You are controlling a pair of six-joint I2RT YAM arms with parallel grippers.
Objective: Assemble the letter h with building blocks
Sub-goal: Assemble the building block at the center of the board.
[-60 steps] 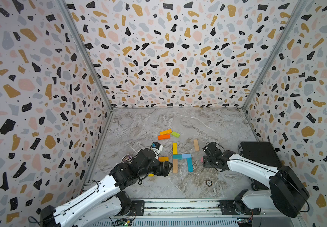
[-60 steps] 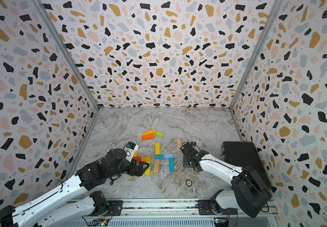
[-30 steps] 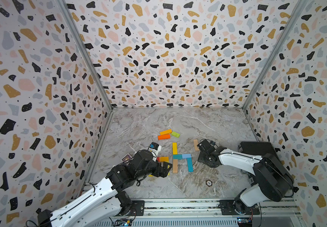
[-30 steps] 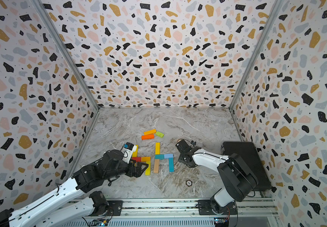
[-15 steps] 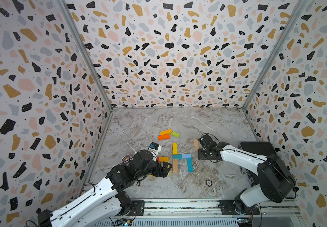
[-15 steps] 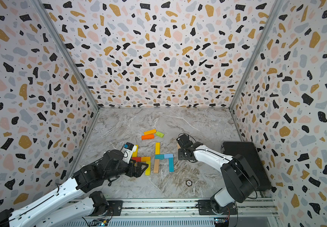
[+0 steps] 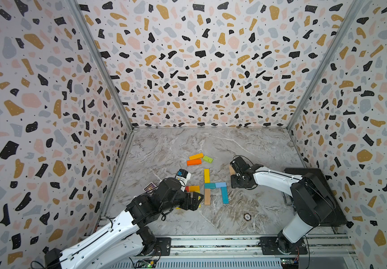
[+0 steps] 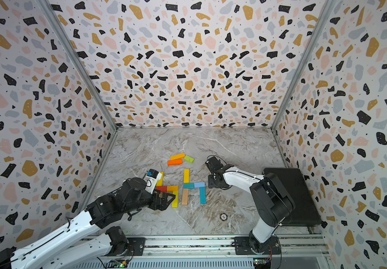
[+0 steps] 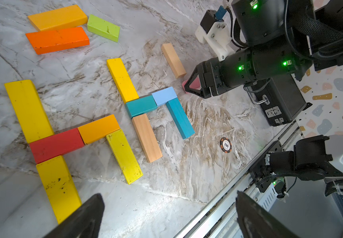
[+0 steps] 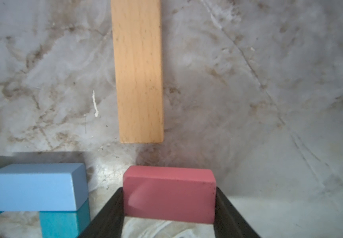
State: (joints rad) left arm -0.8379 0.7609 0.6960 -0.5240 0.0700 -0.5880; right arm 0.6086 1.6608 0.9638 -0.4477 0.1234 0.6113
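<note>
While the right fingers point(image 10: 113, 208) are clamped on the pink block point(image 10: 169, 191), one finger against each end, the block is low over the surface point(image 10: 269, 103). Cannot tell if it rests there or hangs just clear. It is just beside the light blue block point(image 10: 36, 187), not touching, with a loose plain wood bar point(image 10: 138, 70) just ahead.

Left fingers point(image 9: 84, 216): spread wide, holding nothing, near the yellow-and-red letter point(image 9: 56, 144).

Layout, left wrist view: two h shapes lie flat side by side. The second, the teal letter point(image 9: 140, 106), has the light blue block at its corner. An orange block point(image 9: 57, 40) and a green block point(image 9: 103, 27) lie well apart from both letters, toward the back wall.

Handling, my estimate:
- Painted wood: stiff, light, not fragile. No need for a hard squeeze.
- The paint looks smooth, so probably a little slippery. Hold centred on the two ends, as now; an off-centre hold would likely let the short block pivot.
- Blocks laid flat should slide easily on this surface. A sideways nudge could shift the teal letter, so straight down is safer than pushing in.
</note>
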